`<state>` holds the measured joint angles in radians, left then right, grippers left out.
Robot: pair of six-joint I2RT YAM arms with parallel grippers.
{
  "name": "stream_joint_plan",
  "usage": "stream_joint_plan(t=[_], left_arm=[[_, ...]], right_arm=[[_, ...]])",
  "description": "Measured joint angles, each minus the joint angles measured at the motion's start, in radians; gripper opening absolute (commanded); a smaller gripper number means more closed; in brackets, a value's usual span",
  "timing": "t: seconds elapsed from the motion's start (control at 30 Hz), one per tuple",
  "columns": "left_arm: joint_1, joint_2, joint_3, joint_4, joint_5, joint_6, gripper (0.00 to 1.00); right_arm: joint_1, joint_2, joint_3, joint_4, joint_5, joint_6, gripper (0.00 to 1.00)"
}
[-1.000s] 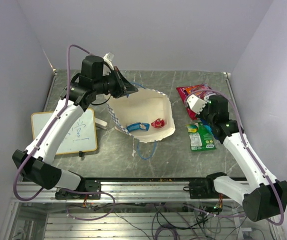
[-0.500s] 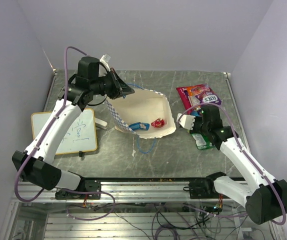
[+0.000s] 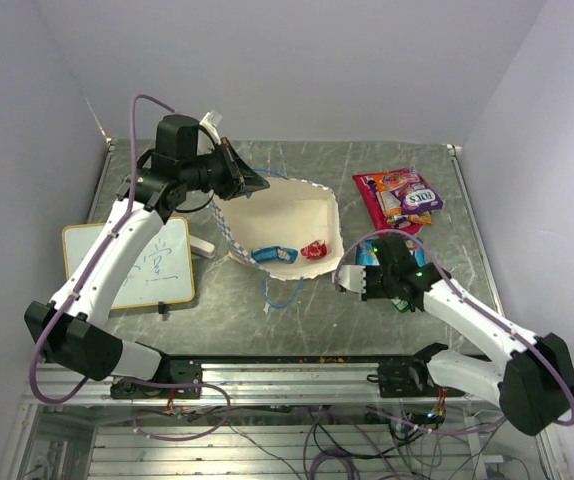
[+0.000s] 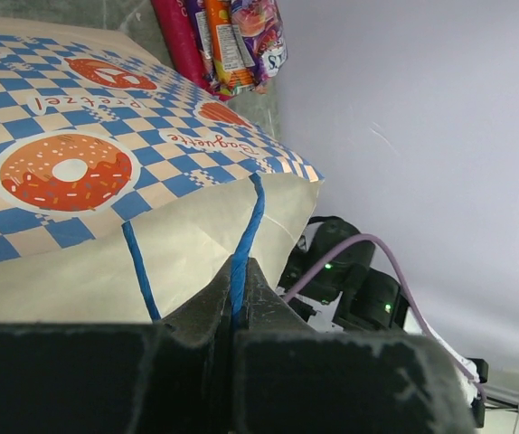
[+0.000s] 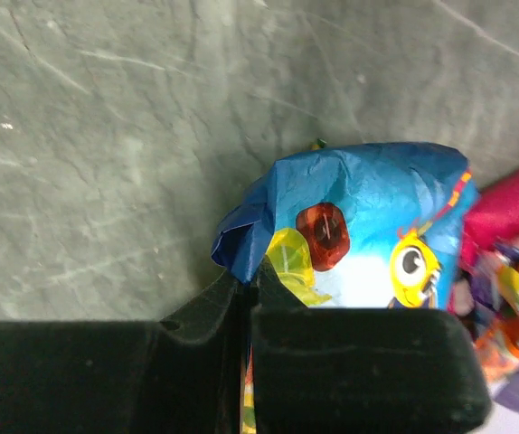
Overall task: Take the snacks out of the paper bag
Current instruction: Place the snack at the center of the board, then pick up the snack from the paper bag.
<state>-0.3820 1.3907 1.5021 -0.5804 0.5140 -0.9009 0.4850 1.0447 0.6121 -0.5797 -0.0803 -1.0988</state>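
Cream paper lines the inside of the paper bag (image 3: 285, 215), which lies in the middle of the grey table (image 3: 217, 320) with its mouth open toward the near edge and upward. Its long axis runs roughly from left to right, and its checked outside faces down and outward. Two snacks lie inside near the near rim: a blue packet (image 3: 272, 254) with its long axis left to right, and a smaller red packet (image 3: 314, 248) just to its right, apart from it. A magenta-pink packet (image 3: 387, 195) lies out on the table at the far right, well apart from the bag, with other bright packets overlapping it. The left arm rises from its base past the white board (image 3: 132, 265) and bends at the wrist, so that the left gripper (image 3: 250, 180) points right at the bag's far-left corner. Its fingers are clenched on the blue cord handle (image 4: 241, 244), holding that side of the rim up. The second handle (image 3: 285, 295) trails on the table at the bag's near side. The right arm lies low and stretched leftward, with the right gripper (image 3: 349, 283) just off the bag's near-right corner. In the wrist view its fingers are pressed together on the edge of a blue-and-white packet (image 5: 368, 217), which hangs crumpled over bare table.
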Motion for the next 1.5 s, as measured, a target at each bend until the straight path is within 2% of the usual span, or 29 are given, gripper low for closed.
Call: stream_joint_plan(t=[0.17, 0.27, 0.43, 0.6, 0.83, 1.03, 1.17, 1.27, 1.4, 1.5], left_arm=[[0.000, -0.003, -0.010, 0.000, 0.004, 0.000, 0.07], [0.000, -0.013, -0.013, 0.000, 0.005, -0.001, 0.07], [0.000, -0.038, -0.029, 0.020, 0.027, -0.002, 0.07], [0.001, -0.047, -0.061, 0.084, 0.084, -0.016, 0.07], [-0.010, -0.057, -0.124, 0.172, 0.156, -0.045, 0.07], [-0.097, -0.075, -0.140, 0.207, 0.161, -0.059, 0.07], [-0.180, -0.099, -0.142, 0.214, 0.151, -0.060, 0.07], [-0.192, -0.122, -0.142, 0.214, 0.137, -0.056, 0.07], [-0.191, -0.134, -0.142, 0.211, 0.117, -0.055, 0.07], [-0.191, -0.134, -0.142, 0.208, 0.098, -0.053, 0.07]], right_arm=[[0.021, 0.063, -0.068, 0.084, -0.020, 0.036, 0.01], [0.022, 0.039, -0.122, 0.124, -0.035, 0.056, 0.13], [0.026, -0.075, -0.150, 0.118, -0.045, 0.093, 0.43], [0.026, -0.192, -0.084, 0.033, -0.043, 0.111, 0.56], [0.026, -0.333, 0.111, -0.043, -0.047, 0.159, 0.58], [0.026, -0.299, 0.308, -0.079, -0.117, 0.202, 0.58], [0.026, -0.246, 0.446, -0.082, -0.220, 0.225, 0.57], [0.026, -0.230, 0.508, -0.085, -0.340, 0.230, 0.52], [0.047, -0.209, 0.524, -0.086, -0.512, 0.243, 0.49], [0.113, -0.195, 0.499, -0.066, -0.584, 0.274, 0.47]])
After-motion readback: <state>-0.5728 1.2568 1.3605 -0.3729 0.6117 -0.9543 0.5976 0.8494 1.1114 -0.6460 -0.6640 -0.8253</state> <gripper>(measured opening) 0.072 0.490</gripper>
